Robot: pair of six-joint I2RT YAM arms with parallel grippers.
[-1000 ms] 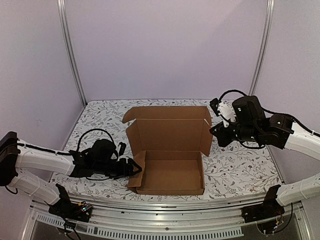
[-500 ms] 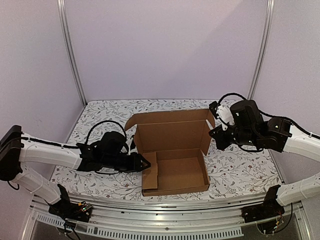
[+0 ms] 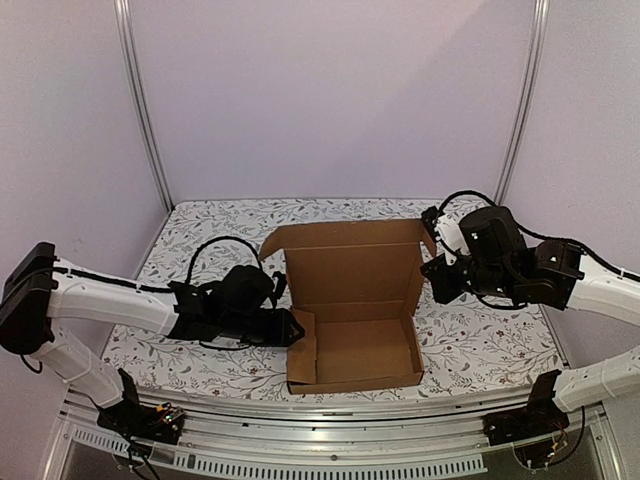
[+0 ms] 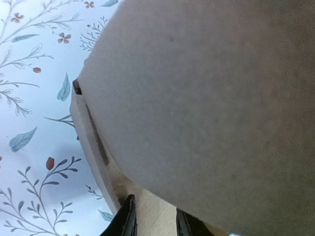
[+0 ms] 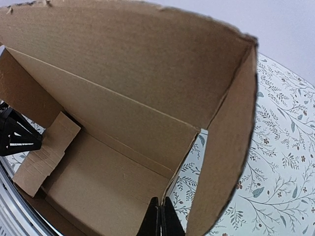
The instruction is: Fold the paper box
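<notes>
Plain brown corrugated-cardboard paper box (image 3: 350,310), tray formed and lid upright, set between the two grippers on the white floral-patterned table cover (image 3: 200,235); left gripper (image 3: 292,328) at the box's left side wall, which lies directly right of it, its black fingers (image 4: 129,220) narrowly parted at the wall's cardboard edge; right gripper (image 3: 433,272) fully closed, holding nothing, its fingertips (image 5: 154,221) just beside the box's right wall, below the lid's side flap; box interior immediately left of that gripper.
</notes>
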